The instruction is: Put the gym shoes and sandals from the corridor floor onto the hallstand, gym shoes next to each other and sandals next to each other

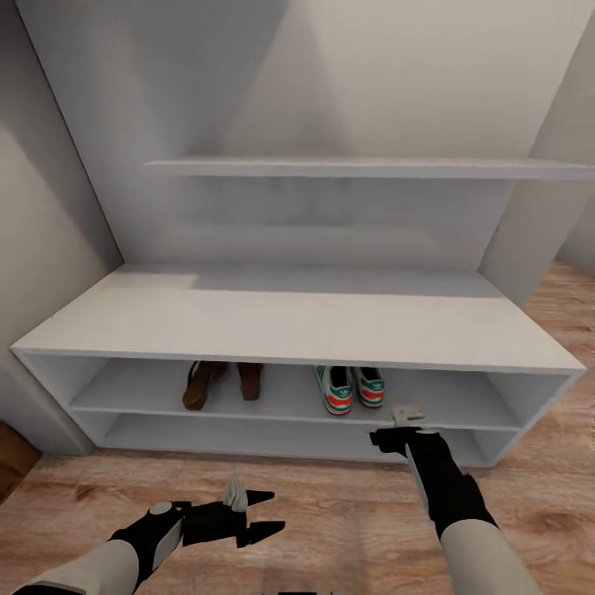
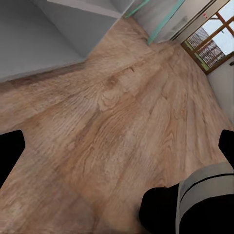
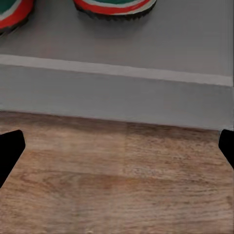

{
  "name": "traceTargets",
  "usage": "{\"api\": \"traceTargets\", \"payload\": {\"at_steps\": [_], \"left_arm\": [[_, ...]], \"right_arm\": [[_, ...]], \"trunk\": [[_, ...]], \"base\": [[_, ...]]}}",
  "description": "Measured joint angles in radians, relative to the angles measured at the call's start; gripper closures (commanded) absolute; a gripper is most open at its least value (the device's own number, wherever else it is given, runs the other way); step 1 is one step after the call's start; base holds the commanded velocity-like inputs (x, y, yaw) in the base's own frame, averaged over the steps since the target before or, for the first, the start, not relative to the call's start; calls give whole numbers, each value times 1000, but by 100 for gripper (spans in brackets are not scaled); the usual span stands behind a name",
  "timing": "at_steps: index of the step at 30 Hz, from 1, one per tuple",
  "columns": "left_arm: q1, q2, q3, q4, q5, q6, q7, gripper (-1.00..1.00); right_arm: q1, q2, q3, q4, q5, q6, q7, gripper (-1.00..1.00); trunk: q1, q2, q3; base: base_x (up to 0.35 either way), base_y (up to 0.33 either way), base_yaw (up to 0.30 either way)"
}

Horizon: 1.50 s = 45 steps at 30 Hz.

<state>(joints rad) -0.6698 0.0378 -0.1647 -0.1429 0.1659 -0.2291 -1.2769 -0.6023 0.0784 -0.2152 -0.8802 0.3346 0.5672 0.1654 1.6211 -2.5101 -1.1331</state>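
Grippers (image 1: 263, 514) empty; hallstand (image 1: 297, 326) shelf holds sandals (image 1: 221, 383), gym shoes (image 1: 350, 388).

Both sandals (image 1: 221, 383) are parked on the hallstand's (image 1: 297, 326) upper shelf, with the two gym shoes (image 1: 350, 387) just at their 3 o'clock; the corridor floor (image 1: 330, 529) is spread out at 6 o'clock.

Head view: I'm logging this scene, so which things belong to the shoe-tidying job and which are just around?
Job:
gym shoes, upper tier
sandals, same tier
hallstand
corridor floor

Just around:
wall shelf
window
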Motion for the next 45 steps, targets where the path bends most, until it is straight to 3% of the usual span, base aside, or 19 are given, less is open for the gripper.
{"api": "traceTargets", "payload": {"at_steps": [30,45], "left_arm": [[0,0,0,0,0,0,0,-100],[0,0,0,0,0,0,0,-100]], "right_arm": [[0,0,-1,0,0,0,1,-100],[0,0,-1,-1,-1,0,2,-100]], "trunk": [[0,0,0],[-1,0,0]], "base": [[-336,0,0],[-27,0,0]]}}
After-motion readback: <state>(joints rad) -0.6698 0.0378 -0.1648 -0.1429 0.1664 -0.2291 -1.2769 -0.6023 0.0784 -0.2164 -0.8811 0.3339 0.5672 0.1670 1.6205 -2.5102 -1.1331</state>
